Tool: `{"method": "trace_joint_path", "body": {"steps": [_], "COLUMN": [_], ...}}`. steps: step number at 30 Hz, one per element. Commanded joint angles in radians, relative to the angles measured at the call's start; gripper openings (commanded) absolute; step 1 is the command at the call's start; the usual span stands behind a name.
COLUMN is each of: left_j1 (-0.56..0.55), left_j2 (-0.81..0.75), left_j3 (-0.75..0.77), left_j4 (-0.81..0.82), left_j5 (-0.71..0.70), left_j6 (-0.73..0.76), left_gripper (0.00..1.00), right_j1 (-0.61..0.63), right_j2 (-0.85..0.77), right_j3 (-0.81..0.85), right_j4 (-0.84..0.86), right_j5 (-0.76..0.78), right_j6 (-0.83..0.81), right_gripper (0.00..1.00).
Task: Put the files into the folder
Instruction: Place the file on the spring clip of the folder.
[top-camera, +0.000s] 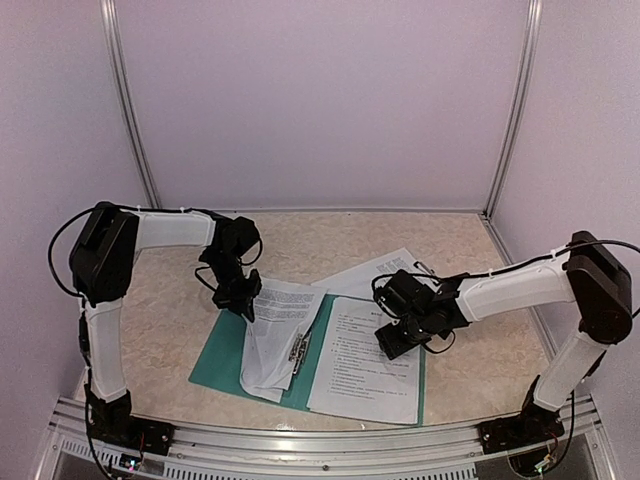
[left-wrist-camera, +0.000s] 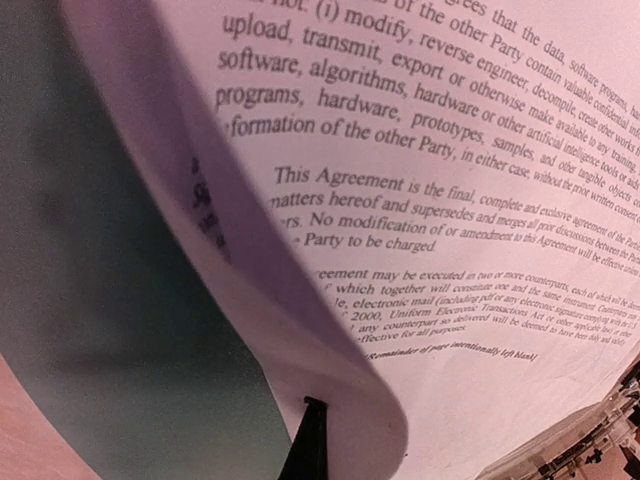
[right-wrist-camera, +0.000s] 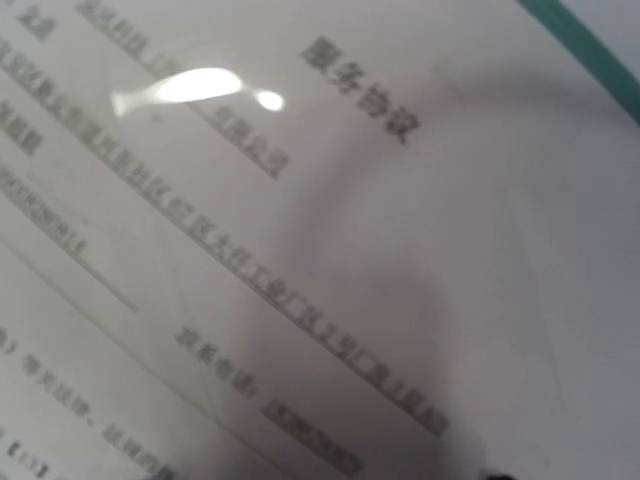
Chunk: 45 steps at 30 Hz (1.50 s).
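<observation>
The dark teal folder (top-camera: 222, 362) lies open on the table; its left leaf also shows in the left wrist view (left-wrist-camera: 100, 300). A silver clip (top-camera: 298, 346) sits at its spine. One printed sheet (top-camera: 365, 362) lies flat on the right leaf. My left gripper (top-camera: 243, 297) is shut on the left edge of a second sheet (top-camera: 272, 335), which curls up over the left leaf; one black fingertip (left-wrist-camera: 310, 440) shows under the curled paper (left-wrist-camera: 430, 200). My right gripper (top-camera: 398, 338) is down on the flat sheet (right-wrist-camera: 300, 250), its fingers hidden and the view blurred.
A third sheet (top-camera: 385, 272) lies on the beige tabletop behind the folder. A strip of teal folder edge (right-wrist-camera: 585, 40) shows at the top right of the right wrist view. White walls and metal posts close in the table at the back and sides.
</observation>
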Motion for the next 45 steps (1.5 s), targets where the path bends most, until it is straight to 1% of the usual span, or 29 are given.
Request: {"method": "trace_joint_path", "body": {"steps": [1,4,8,13,18,22,25,29,38,40,45], "left_j1": [-0.022,-0.021,-0.018,-0.012,-0.010,-0.001,0.000,0.019,0.025,0.021,0.009], "left_j2": [-0.027,-0.030,-0.037,-0.058,-0.104,-0.138,-0.148,-0.159,-0.200,-0.216,-0.234], "left_j3": [-0.005,-0.006,-0.006,-0.030,-0.087,-0.124,-0.128,-0.127,-0.199,-0.221,-0.238], "left_j4": [-0.002,-0.005,0.004,0.037,0.120,0.175,0.175,0.139,0.169,0.182,0.198], "left_j5": [-0.004,-0.006,-0.015,-0.007,0.090,0.165,0.144,0.066,0.049,0.054,0.062], "left_j6": [0.023,0.027,0.023,-0.017,-0.091,-0.135,-0.148,-0.145,-0.191,-0.204,-0.212], "left_gripper": [0.00,0.00,0.00,0.00,0.00,0.00,0.00,0.00,0.00,0.03,0.18], "right_j1": [-0.066,-0.097,-0.103,-0.098,-0.087,-0.084,-0.081,-0.077,-0.068,-0.065,-0.054], "right_j2": [0.061,0.049,0.033,-0.054,-0.132,-0.151,-0.146,-0.139,-0.118,-0.111,-0.082], "right_j3": [-0.021,-0.011,0.018,0.011,0.015,0.032,0.045,0.054,0.083,0.086,0.109], "right_j4": [-0.146,-0.146,-0.139,-0.049,0.031,0.040,0.034,0.032,0.025,0.028,0.038], "right_j5": [0.118,0.128,0.111,-0.045,-0.151,-0.171,-0.176,-0.181,-0.186,-0.190,-0.204], "right_j6": [-0.068,-0.107,-0.160,-0.177,-0.148,-0.143,-0.146,-0.149,-0.151,-0.152,-0.153], "right_gripper": [0.69,0.68,0.67,0.68,0.68,0.68,0.68,0.68,0.69,0.69,0.69]}}
